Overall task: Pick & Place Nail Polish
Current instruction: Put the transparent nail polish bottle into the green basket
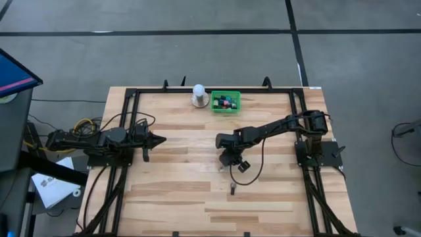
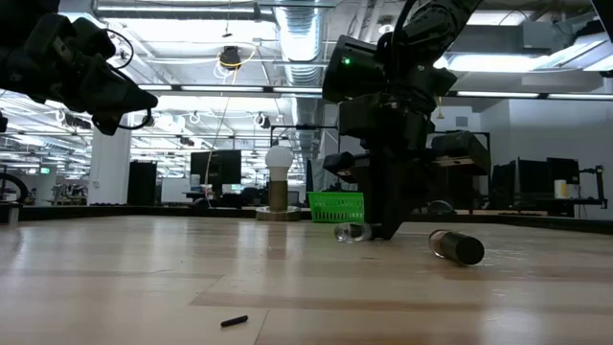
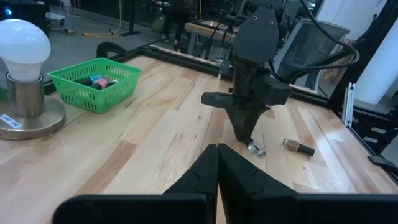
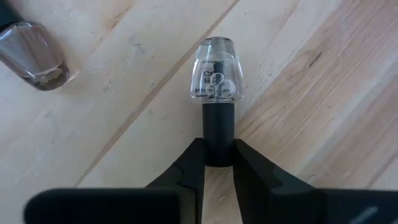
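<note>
Gripping the dark cap of a clear nail polish bottle (image 4: 216, 70), the right gripper (image 4: 219, 163) is seen pressed down at the table's middle, fingers narrowed tight against both sides of the cap. The bottle is laid flat on the wooden table (image 1: 184, 191), glass body pointed away from the fingers. A second bottle (image 4: 32, 55) is seen close by on the wood, also on its side, clear of the gripper. More bottles (image 1: 226, 102) are piled in the green basket (image 1: 225, 109) at the far edge, just beside a light bulb on a round base (image 1: 199, 95). The left gripper (image 1: 158, 138) is held fully closed, empty, raised over the table's left side.
</note>
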Controlling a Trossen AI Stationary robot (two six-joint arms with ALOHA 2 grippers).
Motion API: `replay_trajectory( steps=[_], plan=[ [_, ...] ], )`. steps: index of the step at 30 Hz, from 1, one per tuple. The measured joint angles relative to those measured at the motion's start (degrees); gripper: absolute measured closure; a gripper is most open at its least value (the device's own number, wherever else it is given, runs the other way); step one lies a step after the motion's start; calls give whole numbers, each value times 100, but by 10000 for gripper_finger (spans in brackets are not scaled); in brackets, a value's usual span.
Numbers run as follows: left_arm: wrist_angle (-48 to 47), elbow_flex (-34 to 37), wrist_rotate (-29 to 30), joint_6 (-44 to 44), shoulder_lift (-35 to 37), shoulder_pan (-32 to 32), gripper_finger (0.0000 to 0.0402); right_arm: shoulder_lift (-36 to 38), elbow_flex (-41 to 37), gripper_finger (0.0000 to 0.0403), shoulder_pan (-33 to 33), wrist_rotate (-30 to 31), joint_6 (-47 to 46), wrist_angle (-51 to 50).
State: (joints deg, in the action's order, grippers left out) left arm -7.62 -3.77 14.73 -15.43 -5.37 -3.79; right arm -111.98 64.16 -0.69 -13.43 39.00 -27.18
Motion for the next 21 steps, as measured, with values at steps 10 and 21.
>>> replay_trajectory(
  steps=[10,21],
  plan=[
    [-2,0,1,-21,0,0,402,-93,672,356,491,-27,-606,-334],
    [12,2,6,-9,2,0,402,408,1516,353,1750,-128,-754,-824]
  ],
)
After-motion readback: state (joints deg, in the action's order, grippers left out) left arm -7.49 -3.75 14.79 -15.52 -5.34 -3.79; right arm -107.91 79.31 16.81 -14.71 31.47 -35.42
